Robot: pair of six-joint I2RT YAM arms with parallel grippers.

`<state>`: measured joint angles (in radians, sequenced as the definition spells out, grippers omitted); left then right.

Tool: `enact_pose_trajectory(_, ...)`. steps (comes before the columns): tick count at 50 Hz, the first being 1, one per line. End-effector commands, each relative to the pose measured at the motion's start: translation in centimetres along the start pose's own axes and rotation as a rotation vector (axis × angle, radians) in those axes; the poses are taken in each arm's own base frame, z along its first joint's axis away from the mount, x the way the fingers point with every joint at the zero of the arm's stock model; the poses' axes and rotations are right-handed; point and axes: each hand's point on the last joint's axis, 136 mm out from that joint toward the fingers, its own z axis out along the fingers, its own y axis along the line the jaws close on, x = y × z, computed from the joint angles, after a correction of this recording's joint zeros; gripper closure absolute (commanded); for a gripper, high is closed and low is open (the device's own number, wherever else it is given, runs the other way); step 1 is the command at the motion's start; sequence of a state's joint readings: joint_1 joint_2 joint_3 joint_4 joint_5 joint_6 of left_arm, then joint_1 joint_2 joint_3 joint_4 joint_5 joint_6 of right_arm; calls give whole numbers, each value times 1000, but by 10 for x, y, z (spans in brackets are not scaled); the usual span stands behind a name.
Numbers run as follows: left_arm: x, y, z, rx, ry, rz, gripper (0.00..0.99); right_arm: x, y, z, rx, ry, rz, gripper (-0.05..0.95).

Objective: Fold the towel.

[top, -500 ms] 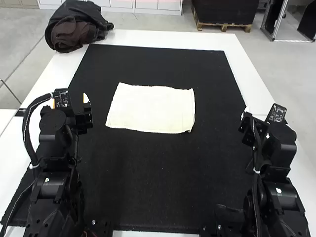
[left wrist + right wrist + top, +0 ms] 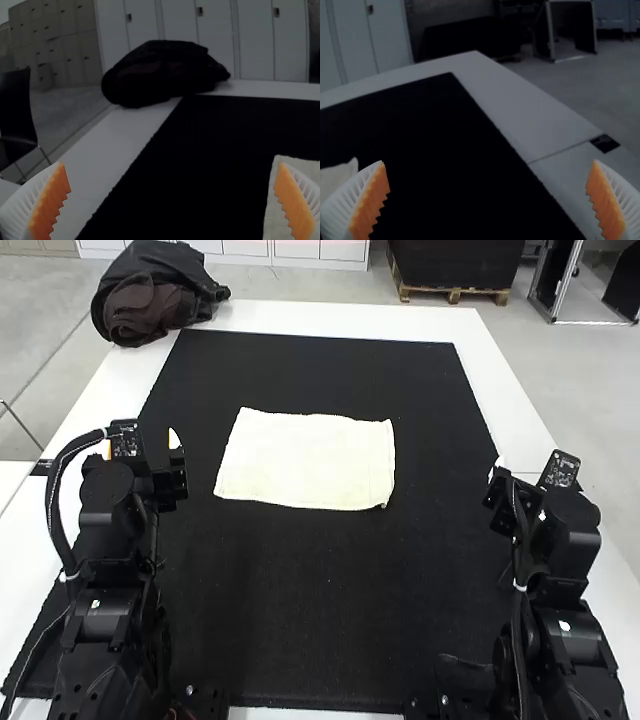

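Observation:
In the high view my left gripper (image 2: 172,455) is at the left edge of the black mat, to the left of the towel, and my right gripper (image 2: 497,490) is at the mat's right edge. The cream towel (image 2: 308,460) lies flat as a rectangle on the mat between them, touched by neither; I cannot tell whether it is folded. In the left wrist view, my left gripper (image 2: 172,202) is wide open, with the towel (image 2: 272,220) partly behind one finger. My right gripper (image 2: 487,200) is also wide open in the right wrist view, where a towel corner (image 2: 337,177) shows.
The black mat (image 2: 300,620) covers most of the white table (image 2: 500,400). A dark bundled jacket or bag (image 2: 155,295) sits at the table's far left corner, also seen as a dark heap (image 2: 160,75) in the left wrist view.

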<state>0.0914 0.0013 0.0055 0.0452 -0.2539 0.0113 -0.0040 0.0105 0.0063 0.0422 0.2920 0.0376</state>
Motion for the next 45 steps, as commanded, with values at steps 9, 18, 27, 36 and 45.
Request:
enact_pose_trajectory(9,-1,-3,0,18,-7,-1,36,0,-2,0,4,-7,11,-10)
enact_pose_trajectory(18,0,-4,0,18,-4,0,36,0,-2,0,4,-7,11,-10)
enact_pose_trajectory(27,0,-4,0,18,-4,-9,36,0,-2,0,4,-4,27,-10)
enact_pose_trajectory(36,0,-4,0,18,-4,-12,36,1,-2,0,3,1,49,-10)
enact_pose_trajectory(45,0,-4,0,18,-4,-14,36,3,-2,0,4,5,61,-10)
